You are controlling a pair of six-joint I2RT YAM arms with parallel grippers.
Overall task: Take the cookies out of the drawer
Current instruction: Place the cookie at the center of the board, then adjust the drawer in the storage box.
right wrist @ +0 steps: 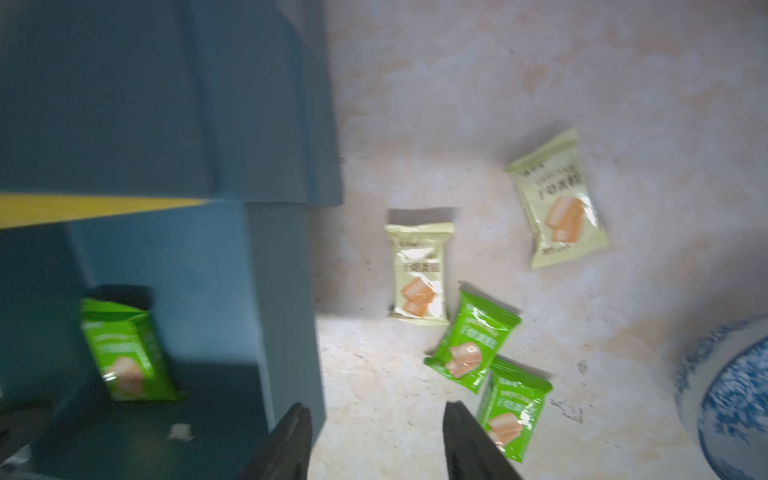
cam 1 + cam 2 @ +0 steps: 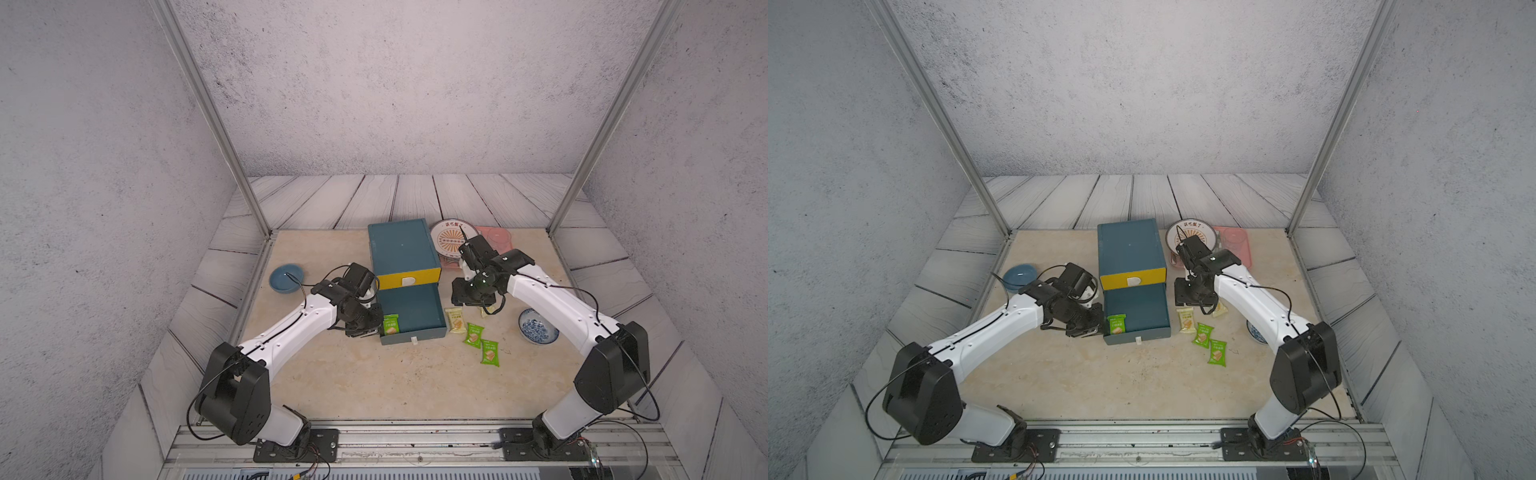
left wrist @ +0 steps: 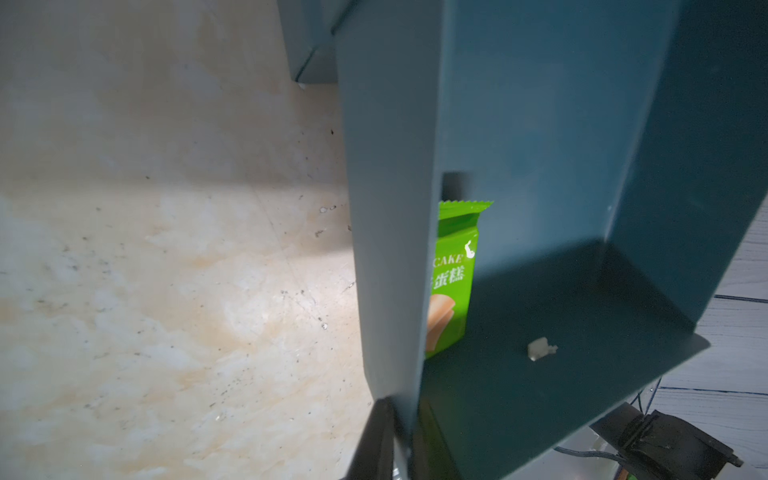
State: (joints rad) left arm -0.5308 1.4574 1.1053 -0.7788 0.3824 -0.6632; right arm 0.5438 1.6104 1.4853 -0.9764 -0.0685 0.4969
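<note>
Beige marbled surface (image 2: pixel 374 386) spanning both top views. At its back middle, a teal cabinet (image 2: pixel 401 245) with a closed yellow upper front. Below that, the lower drawer (image 2: pixel 419 307), pulled out toward the arms.

Seen whole only in the top views:
- plain blue bowl (image 2: pixel 286 278) at the left
- printed round plate (image 2: pixel 451 239) beside a pink tray (image 2: pixel 498 237), both behind the right arm
- blue-and-white patterned bowl (image 2: pixel 538 326) at the right

Inside the drawer, one green cookie packet (image 2: pixel 390 325), propped on edge against the left wall near the front. Sharp only in the left wrist view: sawtooth top seam, the word "CAKE", a picture of tan slices, and a white scrap (image 3: pixel 540 348) on the drawer floor.

Out on the surface, just right of the drawer:
- pale yellow packet (image 2: pixel 456 320)
- inner green packet (image 2: pixel 473 335), touching the outer green packet (image 2: pixel 490 353)
- second pale yellow packet (image 1: pixel 559 203), whole in the right wrist view and mostly hidden under the arm from above

All flat, pillow-shaped and glossy.

Left end effector (image 2: pixel 372 331) at the drawer's left front corner, pinched nearly together on that wall. One dark finger (image 3: pixel 376 436) outside it, the partner inside.

Right end effector (image 1: pixel 378 449) with fingers apart, nothing between them, over bare surface beside the drawer's right wall.
</note>
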